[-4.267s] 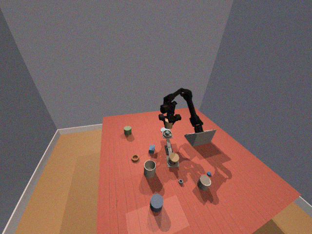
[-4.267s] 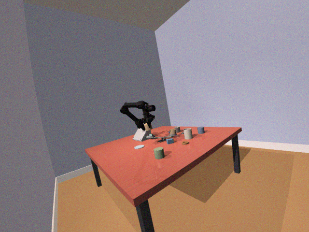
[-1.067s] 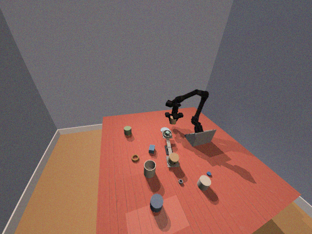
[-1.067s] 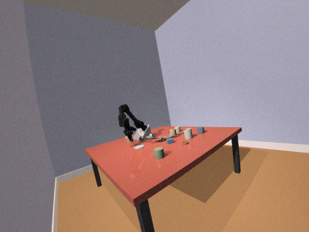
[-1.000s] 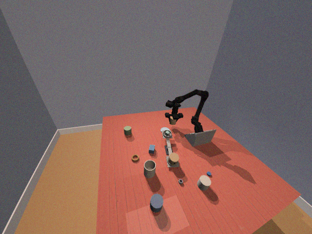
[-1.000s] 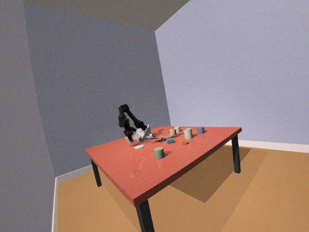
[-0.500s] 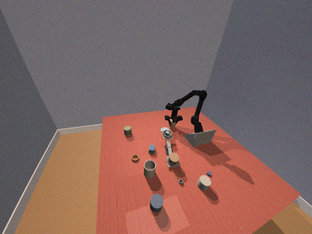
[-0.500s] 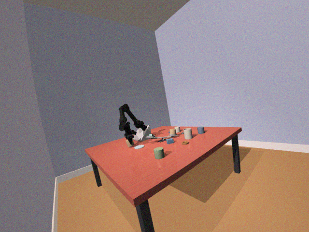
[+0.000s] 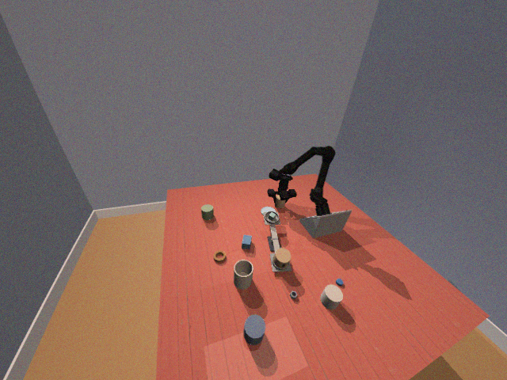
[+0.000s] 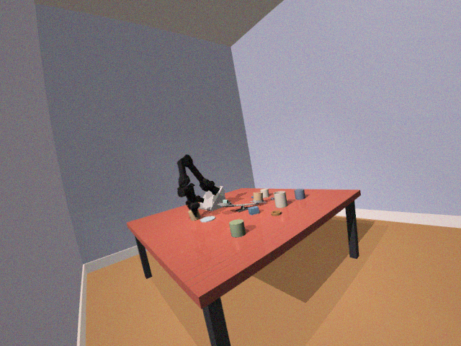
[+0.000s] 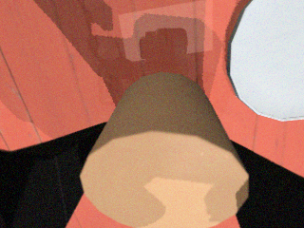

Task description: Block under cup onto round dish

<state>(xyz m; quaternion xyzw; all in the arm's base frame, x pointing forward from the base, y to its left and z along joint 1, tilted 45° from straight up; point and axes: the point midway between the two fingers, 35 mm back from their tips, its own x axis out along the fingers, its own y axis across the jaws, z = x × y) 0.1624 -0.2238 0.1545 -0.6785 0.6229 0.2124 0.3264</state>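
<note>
My gripper [image 9: 280, 198] [image 11: 162, 135] is shut on a tan cup [image 9: 280, 202] [image 10: 192, 215] [image 11: 163, 119]. The cup is at or just above the table, beside the round pale dish [image 9: 267, 210] [image 10: 207, 218] [image 11: 271, 62] and not over it; its exact height is hard to tell. A small pale green block [image 9: 272, 215] [image 10: 225, 201] sits uncovered on the balance's near-dish end. The other tan cup [image 9: 282, 257] [image 10: 258, 196] stands on the far end of the balance [image 9: 273, 233]. The dish holds nothing visible.
A grey panel [image 9: 327, 224] stands by the arm's base. A blue block [image 9: 246, 241], a brown ring [image 9: 219, 260] and a tall grey cup [image 9: 243, 279] lie or stand beside the balance. A green cylinder [image 9: 207, 212] [image 10: 237, 228] stands apart. Blue and white cylinders stand farther off.
</note>
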